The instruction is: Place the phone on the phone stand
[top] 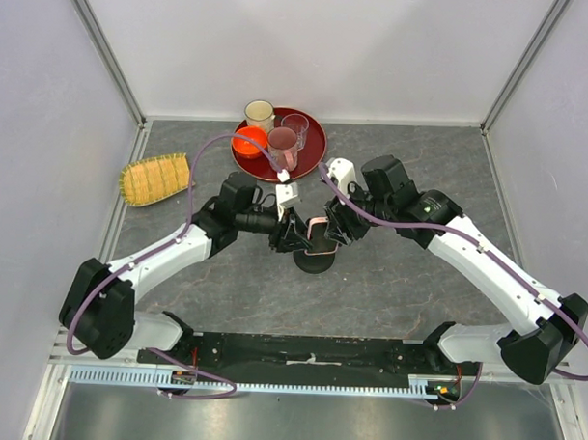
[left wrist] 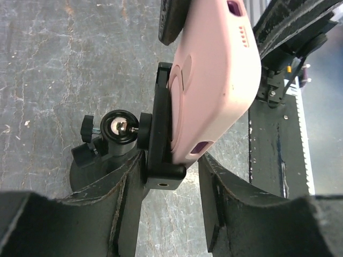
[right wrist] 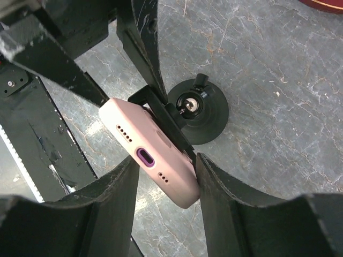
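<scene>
Both arms meet at the centre of the desk (right wrist: 278, 107), over the phone stand (right wrist: 206, 115). The right hand (right wrist: 167, 171) is about half open on the lower end of the phone (left wrist: 214, 80); the end with the charging port sits between its fingers, and one corner presses the inner face of a finger (right wrist: 206, 179). The phone is raised off the desk, tilted, with its pink back lying against the stand's black holder. The stand's disc base rests flat on the desk. The left hand (left wrist: 172, 163) is part open, its fingers bracketing the holder's lower lip and the phone's edge together; one finger (left wrist: 128, 198) lies along the back of the holder. Whether this hand is actually clamping cannot be told.
</scene>
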Tool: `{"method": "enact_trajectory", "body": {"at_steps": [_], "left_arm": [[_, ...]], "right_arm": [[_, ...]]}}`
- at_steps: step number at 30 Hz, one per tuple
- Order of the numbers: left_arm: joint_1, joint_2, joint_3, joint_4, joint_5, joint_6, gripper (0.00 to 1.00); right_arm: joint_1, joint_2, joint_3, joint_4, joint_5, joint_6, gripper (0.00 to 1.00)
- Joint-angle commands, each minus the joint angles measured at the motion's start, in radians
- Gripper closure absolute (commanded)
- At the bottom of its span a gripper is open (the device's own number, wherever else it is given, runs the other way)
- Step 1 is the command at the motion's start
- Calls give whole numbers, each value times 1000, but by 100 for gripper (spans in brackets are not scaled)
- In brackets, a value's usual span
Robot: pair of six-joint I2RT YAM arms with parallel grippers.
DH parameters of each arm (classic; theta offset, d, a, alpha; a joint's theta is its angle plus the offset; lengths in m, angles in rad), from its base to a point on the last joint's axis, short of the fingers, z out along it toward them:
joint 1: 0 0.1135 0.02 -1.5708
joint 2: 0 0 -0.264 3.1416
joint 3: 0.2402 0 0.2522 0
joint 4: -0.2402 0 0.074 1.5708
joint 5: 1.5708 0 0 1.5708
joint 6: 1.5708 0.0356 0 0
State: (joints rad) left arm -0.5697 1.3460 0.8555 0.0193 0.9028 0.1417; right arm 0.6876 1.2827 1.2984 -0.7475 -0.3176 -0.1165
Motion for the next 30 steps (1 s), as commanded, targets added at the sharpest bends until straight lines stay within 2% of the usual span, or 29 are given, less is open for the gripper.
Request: {"method": "enact_trajectory", "body": {"at_steps": [1, 7, 9, 10, 11, 14, 20, 23, 24, 26, 30], "left_arm": [[-35, -50, -39, 114, -117, -42, 50], [-38, -21, -12, 88, -119, -30, 55], [-39, -18, -10, 90, -120, -33, 62], [-39, -15, -10, 85, -125, -30, 67], [-39, -15, -9, 77, -133, -24, 79], [-42, -18, 0, 21, -185, 13, 97], [-44, -25, 7, -45, -271, 53, 98], [-44, -39, -9, -41, -269, 67, 98], [-44, -38, -10, -44, -260, 79, 98], [-44, -36, -18, -24, -248, 85, 98], [-42, -4, 22, -65, -239, 82, 98]], "right_arm": [[-7, -23, -2, 50, -20, 6, 47], [-7, -23, -5, 51, -24, 9, 48], [-7, -23, -5, 51, -23, 12, 50], [-7, -23, -5, 51, -23, 12, 51], [-5, -25, -5, 51, -20, 14, 52], [-5, -31, -11, 62, -2, 17, 55], [-7, -34, -51, 123, 5, 43, 66], [-7, -51, -88, 171, -24, 54, 83], [-5, -62, -97, 192, -40, 52, 92], [-7, -72, -132, 215, -101, 41, 100], [-7, -118, -186, 264, -123, 15, 100]]}}
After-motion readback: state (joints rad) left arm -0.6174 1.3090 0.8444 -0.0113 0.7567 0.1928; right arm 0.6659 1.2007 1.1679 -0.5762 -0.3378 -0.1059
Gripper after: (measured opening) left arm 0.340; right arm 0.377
